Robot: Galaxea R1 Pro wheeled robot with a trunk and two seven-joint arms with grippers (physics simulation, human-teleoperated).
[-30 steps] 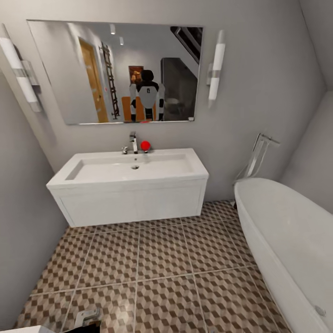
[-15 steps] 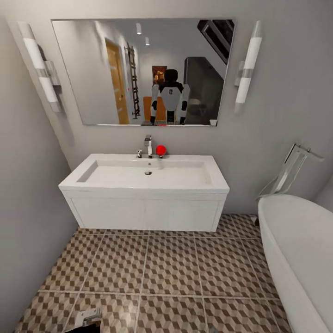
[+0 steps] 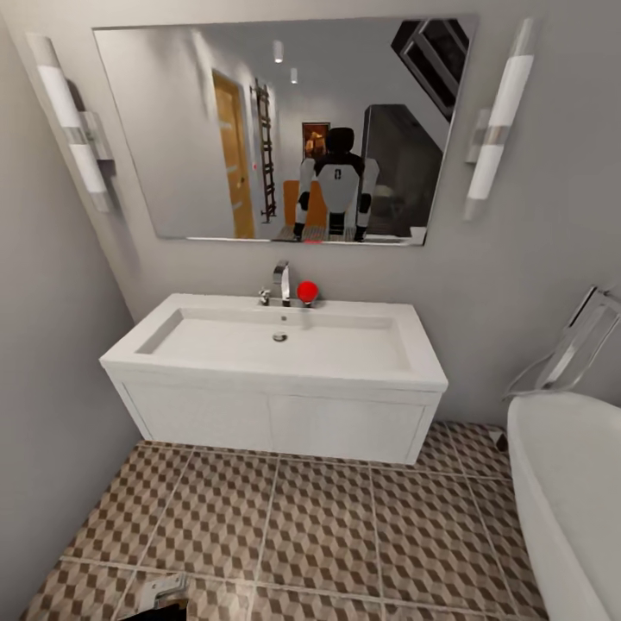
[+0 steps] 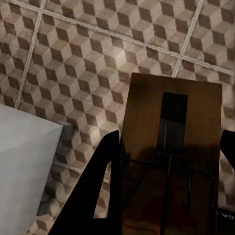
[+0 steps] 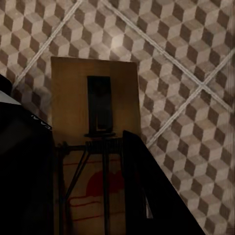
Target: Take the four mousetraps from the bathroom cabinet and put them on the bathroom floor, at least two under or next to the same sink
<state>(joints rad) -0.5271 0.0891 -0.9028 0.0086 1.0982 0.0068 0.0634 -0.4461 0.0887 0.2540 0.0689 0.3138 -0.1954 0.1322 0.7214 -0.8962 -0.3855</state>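
Note:
The white wall-hung sink (image 3: 276, 345) with its chrome faucet (image 3: 282, 283) faces me across the cube-patterned bathroom floor (image 3: 319, 526). In the left wrist view, my left gripper (image 4: 166, 183) is shut on a brown mousetrap (image 4: 169, 142) with thin dark wire parts, held above the floor tiles (image 4: 73, 58). My right gripper (image 5: 93, 196) is likewise shut on a second mousetrap (image 5: 95, 112), its dark fingers (image 5: 152, 196) on either side, over the tiled floor (image 5: 181, 73). The cabinet is in view.
A white bathtub (image 3: 565, 492) fills the right side, with a chrome stand (image 3: 573, 345) behind it. A grey wall (image 3: 52, 388) closes the left. A red ball (image 3: 307, 291) sits by the faucet under a wide mirror (image 3: 216, 129). The white cabinet (image 4: 24, 161) lies beside the left gripper.
The head view has swung and moved nearer, so the sink now sits centred and larger and less of the bathtub shows. The things themselves have not moved.

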